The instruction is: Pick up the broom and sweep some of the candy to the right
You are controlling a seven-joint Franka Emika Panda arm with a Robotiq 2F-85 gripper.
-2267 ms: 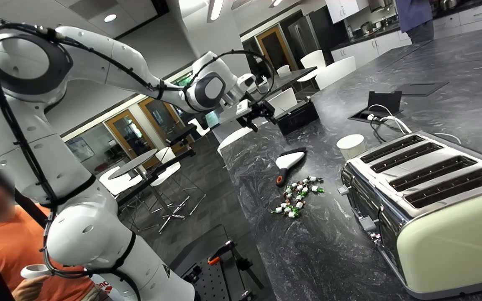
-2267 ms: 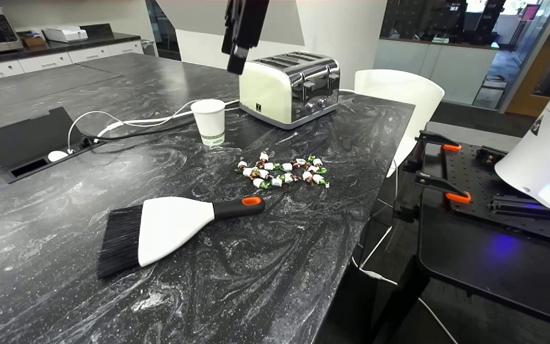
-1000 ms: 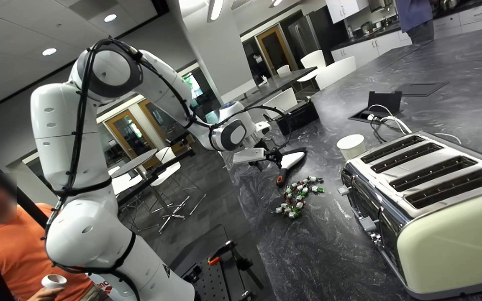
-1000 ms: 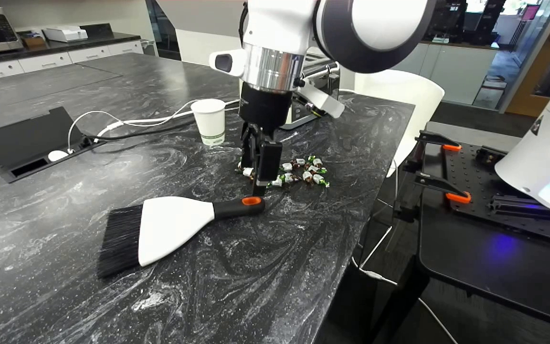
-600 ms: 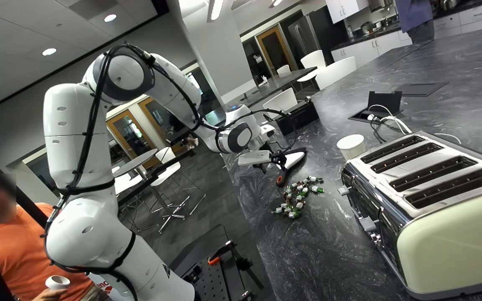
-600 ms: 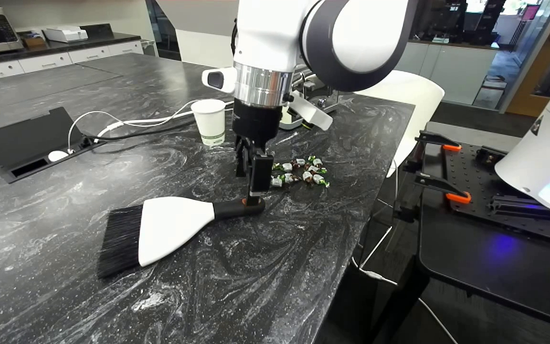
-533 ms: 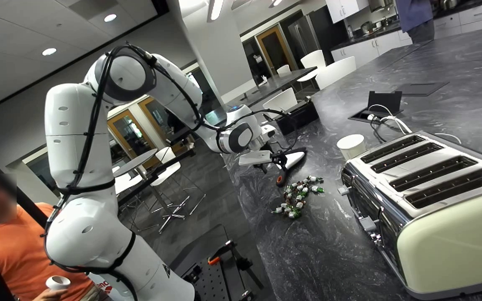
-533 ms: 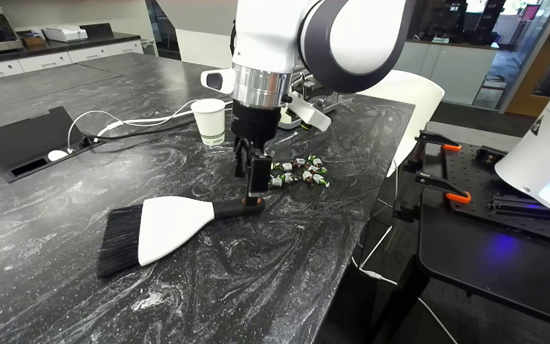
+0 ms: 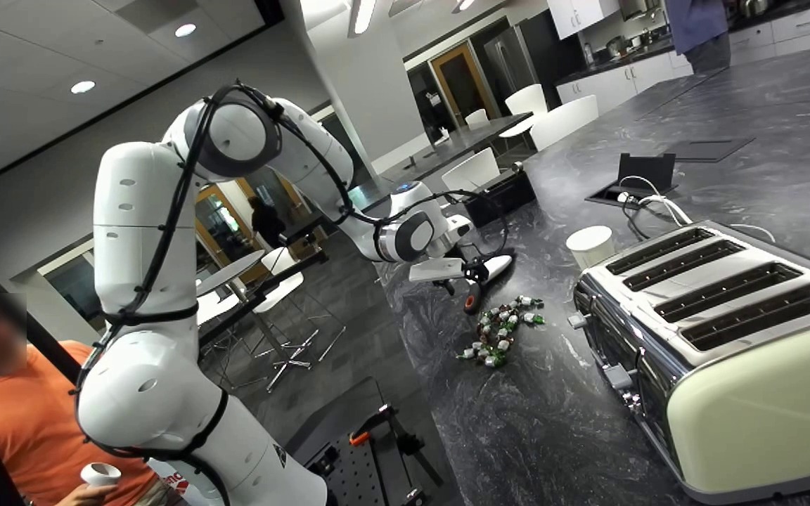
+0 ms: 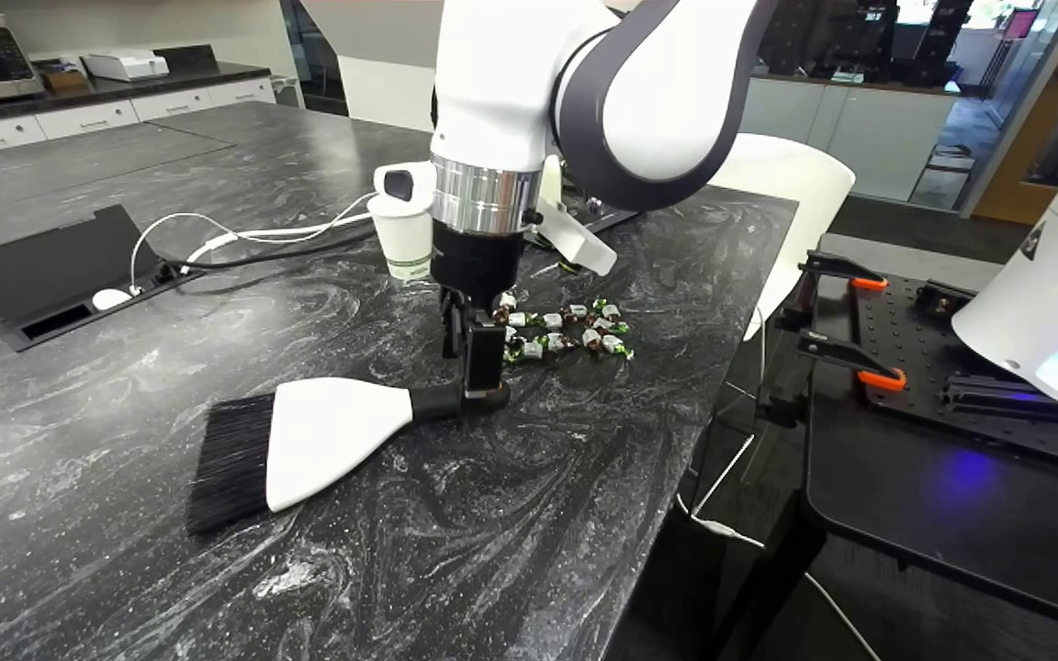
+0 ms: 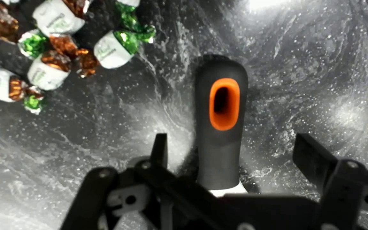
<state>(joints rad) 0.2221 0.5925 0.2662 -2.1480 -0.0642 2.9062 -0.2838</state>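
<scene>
The broom (image 10: 332, 441) lies flat on the dark counter, with a white body, black bristles and a black handle with an orange-rimmed hole. In the wrist view its handle (image 11: 219, 153) runs between my open fingers, with a gap on each side. My gripper (image 11: 231, 142) is open and points down over the handle; in an exterior view the gripper (image 10: 468, 372) hides part of it. The candy (image 10: 553, 320) is a loose cluster of white, green and brown wrapped pieces near the handle's end. Candy (image 11: 112, 52) also shows at the wrist view's upper left.
A white paper cup (image 9: 590, 246) stands near the cream toaster (image 9: 756, 407). The toaster is mostly hidden behind the arm in an exterior view. An open outlet box (image 10: 61, 266) with cables lies on the counter. The counter's edge (image 10: 667, 514) runs close to the broom handle.
My gripper has come down from high above the counter to the broom's handle, moving a little further along it toward the white body. The broom and candy have not moved.
</scene>
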